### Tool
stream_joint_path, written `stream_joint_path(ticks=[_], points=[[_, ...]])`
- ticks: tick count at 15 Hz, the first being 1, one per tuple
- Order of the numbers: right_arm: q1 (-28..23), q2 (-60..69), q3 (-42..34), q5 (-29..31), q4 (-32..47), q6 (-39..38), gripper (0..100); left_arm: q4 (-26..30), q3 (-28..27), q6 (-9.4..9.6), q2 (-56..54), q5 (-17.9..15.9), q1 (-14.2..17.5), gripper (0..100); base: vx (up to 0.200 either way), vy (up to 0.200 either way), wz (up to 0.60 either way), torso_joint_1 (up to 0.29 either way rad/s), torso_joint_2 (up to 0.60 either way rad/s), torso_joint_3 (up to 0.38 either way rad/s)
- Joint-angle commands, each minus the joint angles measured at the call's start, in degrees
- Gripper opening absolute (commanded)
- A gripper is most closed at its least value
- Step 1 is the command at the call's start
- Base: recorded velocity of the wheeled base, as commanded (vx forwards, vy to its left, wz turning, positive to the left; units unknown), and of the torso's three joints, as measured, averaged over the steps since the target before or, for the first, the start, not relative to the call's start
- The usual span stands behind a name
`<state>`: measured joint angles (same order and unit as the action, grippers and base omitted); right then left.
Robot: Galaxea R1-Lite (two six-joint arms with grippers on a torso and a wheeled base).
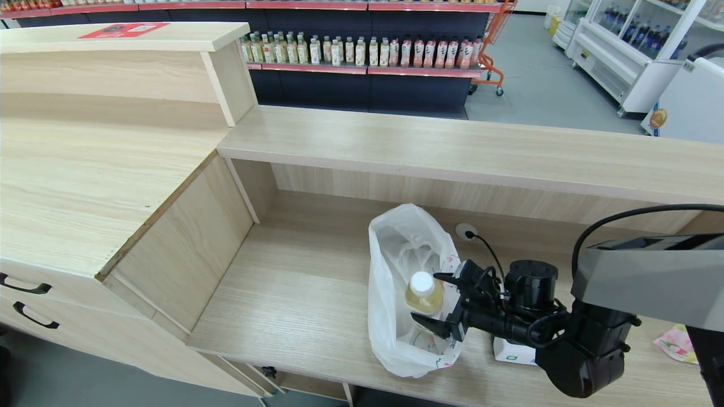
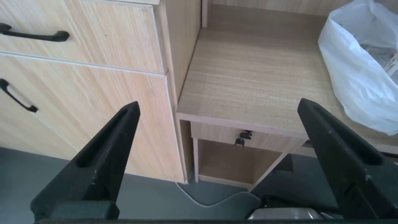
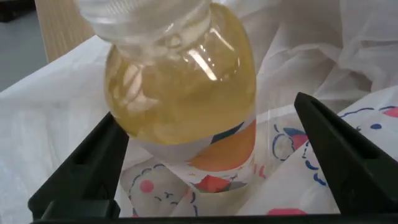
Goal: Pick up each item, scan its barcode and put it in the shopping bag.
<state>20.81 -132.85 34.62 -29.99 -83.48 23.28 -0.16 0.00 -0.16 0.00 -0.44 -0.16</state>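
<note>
The left gripper is held wide open with nothing in it, high up, facing the drawers. On the counter the bag is stood open, and the bottle is seen upright inside it. The right gripper is spread wide around the bottle. From the right wrist a gap is seen beside one finger, which cannot be told from the head view. The putting-in step looks nearly done. Next, the gripper should be drawn out without the bag being caught. A white device is seen just beside the bag.

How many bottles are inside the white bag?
1. The yellow drink bottle sits in the shopping bag, between the fingers of the open right claw. More bottles could be hidden underneath it.
</note>
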Motion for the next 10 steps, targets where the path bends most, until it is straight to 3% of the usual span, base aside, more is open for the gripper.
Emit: stream_joint_path(ticks=[1, 4, 7, 10], points=[[-0.2, 1.5, -1.0, 0.1, 0.6, -0.6, 100, 0.0, 0.0, -0.02, 0.0, 0.0, 0.0, 100, 0.000, 0.000, 0.00, 0.000, 0.00, 0.000], [-2.5, 11.5, -2.3, 0.5, 3.6, -10.5, 100, 0.0, 0.0, -0.02, 0.0, 0.0, 0.0, 100, 0.000, 0.000, 0.00, 0.000, 0.00, 0.000], [-5.6, 26.7, -6.1, 0.4, 15.5, -13.1, 100, 0.0, 0.0, -0.02, 0.0, 0.0, 0.0, 100, 0.000, 0.000, 0.00, 0.000, 0.00, 0.000], [-8.0, 45.3, -5.2, 2.7, 31.2, -24.8, 100, 0.0, 0.0, -0.02, 0.0, 0.0, 0.0, 100, 0.000, 0.000, 0.00, 0.000, 0.00, 0.000]])
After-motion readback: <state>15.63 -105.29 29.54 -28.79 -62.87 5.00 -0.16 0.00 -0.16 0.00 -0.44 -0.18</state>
